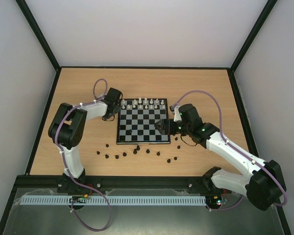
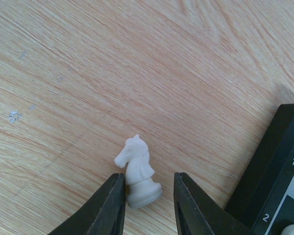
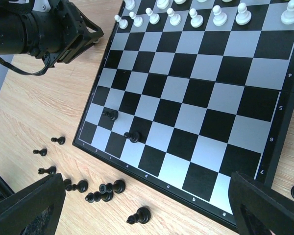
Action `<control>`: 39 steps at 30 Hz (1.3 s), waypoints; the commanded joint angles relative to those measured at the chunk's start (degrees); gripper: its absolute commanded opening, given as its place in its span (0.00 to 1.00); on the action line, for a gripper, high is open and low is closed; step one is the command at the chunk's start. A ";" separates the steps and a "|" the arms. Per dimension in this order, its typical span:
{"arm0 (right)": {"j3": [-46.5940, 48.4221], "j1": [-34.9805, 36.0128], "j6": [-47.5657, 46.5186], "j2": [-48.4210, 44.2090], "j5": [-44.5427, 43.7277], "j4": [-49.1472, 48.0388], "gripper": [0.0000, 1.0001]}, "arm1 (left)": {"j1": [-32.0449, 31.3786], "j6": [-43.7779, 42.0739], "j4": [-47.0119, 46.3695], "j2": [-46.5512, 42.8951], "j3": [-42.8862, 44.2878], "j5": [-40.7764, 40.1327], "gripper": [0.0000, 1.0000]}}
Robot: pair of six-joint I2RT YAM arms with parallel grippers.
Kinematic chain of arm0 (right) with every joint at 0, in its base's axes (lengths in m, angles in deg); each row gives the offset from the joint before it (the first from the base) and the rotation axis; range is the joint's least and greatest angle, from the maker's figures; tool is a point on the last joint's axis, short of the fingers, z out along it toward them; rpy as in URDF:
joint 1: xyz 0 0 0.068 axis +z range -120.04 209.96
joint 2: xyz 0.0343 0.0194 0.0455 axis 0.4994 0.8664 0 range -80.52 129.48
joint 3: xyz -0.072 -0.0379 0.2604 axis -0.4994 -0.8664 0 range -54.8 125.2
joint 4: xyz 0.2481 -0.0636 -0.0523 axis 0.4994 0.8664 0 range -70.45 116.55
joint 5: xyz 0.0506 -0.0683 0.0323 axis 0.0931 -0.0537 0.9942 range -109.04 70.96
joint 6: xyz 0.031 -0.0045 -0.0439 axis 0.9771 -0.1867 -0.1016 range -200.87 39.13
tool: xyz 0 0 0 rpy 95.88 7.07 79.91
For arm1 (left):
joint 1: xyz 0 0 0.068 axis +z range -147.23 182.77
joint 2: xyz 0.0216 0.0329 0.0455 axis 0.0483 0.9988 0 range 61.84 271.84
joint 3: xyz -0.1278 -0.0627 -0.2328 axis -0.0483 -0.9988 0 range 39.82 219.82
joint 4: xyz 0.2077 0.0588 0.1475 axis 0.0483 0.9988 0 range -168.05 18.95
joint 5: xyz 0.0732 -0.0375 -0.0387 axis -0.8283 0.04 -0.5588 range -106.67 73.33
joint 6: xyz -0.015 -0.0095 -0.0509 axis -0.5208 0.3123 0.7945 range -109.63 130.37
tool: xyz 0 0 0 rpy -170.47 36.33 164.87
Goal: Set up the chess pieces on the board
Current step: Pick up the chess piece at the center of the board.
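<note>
Straddling a white knight [image 2: 137, 172], left pincer [image 2: 148, 178] gapes narrowly.

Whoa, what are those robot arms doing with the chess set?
They're setting up chess. The left gripper has a finger on each side of a white knight lying on the table beside the board, not pinching it yet. The right gripper hangs open over the board. White pieces line the far rows, two black pieces are on the board, and the rest lie scattered on the table.

Scattered black pieces [image 1: 124, 154] look too small to identify from above.
</note>
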 commanded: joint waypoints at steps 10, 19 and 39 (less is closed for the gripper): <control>-1.02 -0.09 0.18 0.61 1.83 -0.76 0.91 | 0.46 -0.49 1.77 3.45 0.63 0.62 0.23; -1.11 -0.09 0.11 0.78 2.01 -0.78 0.91 | 0.43 -1.72 1.45 2.10 -0.72 2.04 0.18; -1.81 0.00 0.09 3.00 2.18 -2.38 0.90 | -0.10 -12.53 1.53 -17.78 -9.78 9.79 0.17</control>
